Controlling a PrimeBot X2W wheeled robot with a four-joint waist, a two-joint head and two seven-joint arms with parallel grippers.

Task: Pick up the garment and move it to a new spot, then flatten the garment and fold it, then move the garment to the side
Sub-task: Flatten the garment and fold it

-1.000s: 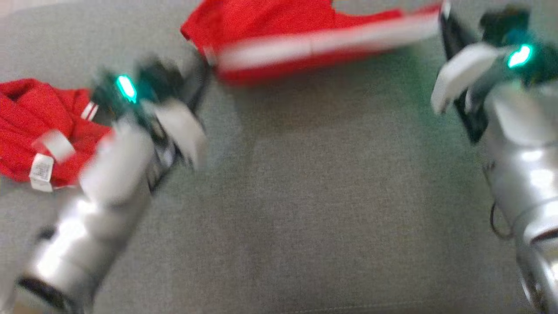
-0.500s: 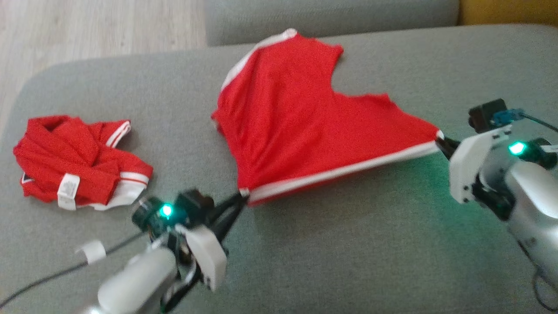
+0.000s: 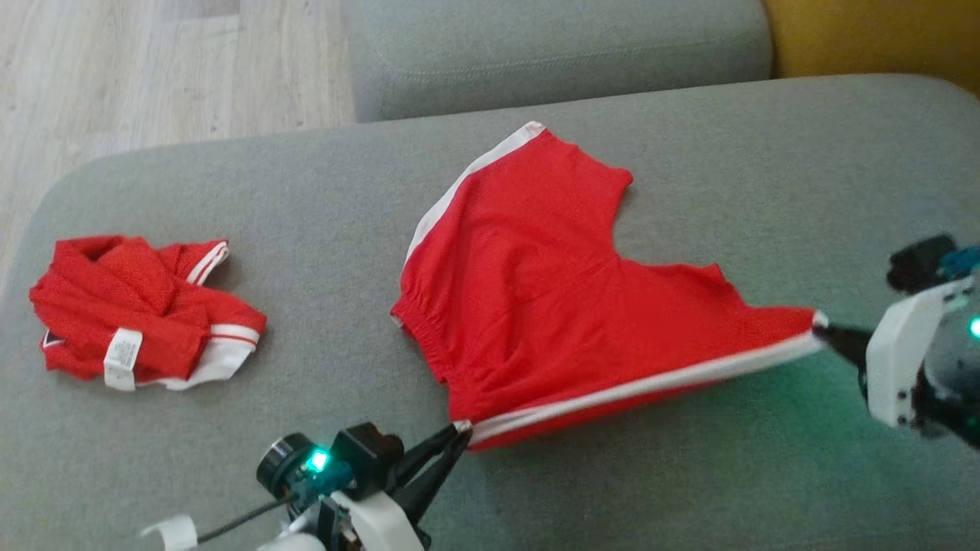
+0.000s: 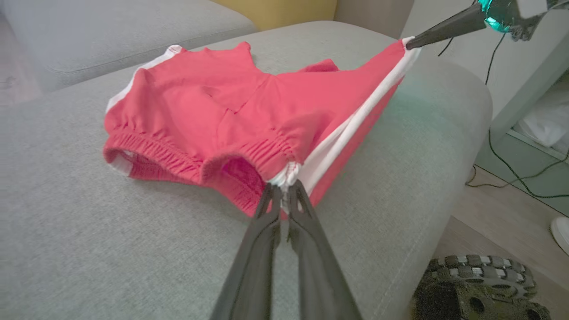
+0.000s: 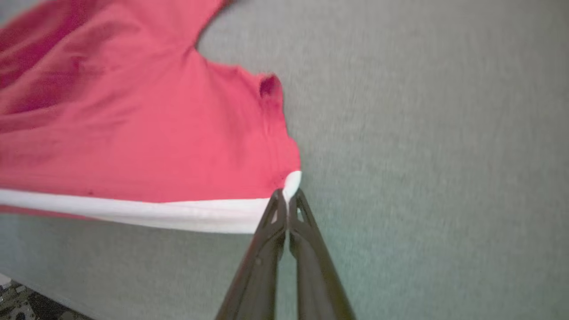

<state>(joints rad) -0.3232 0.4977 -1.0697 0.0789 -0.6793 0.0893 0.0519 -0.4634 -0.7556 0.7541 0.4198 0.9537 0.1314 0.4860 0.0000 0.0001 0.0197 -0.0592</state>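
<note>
Red shorts (image 3: 551, 306) with a white stripe down each side lie on a grey cushion (image 3: 306, 229), about mid-frame in the head view, waistband toward the robot's left and leg openings toward its right. Far half of the garment rests flat on the fabric, one leg pointing away toward the back cushion (image 3: 551, 53). Near edge, the one with the white stripe, is pulled into a straight taut line between the two arms and looks slightly raised, with a shadow under it. Left gripper (image 3: 459, 432) sits at the lower middle of the head view, fingers pinched together on the waistband corner where the elastic gathers meet the stripe; the left wrist view shows a small bunch of white cloth caught at the tips. Right gripper (image 3: 823, 333) reaches in from the right edge, jaws likewise clamped, on the hem corner at the other end of the stripe; the right wrist view shows a white tip of cloth nipped between the fingertips. Waistband gapes a little toward the left wrist camera. Second red garment (image 3: 138, 314) lies crumpled in a heap well apart at the cushion's left end, its white label (image 3: 122, 358) facing up. Wooden floor (image 3: 153, 69) shows beyond the cushion at upper left, a yellow surface (image 3: 873, 38) at upper right. Knobbly wheel (image 4: 480, 284) and a dark cable (image 4: 511, 178) are on the floor off the cushion's end in the left wrist view.
</note>
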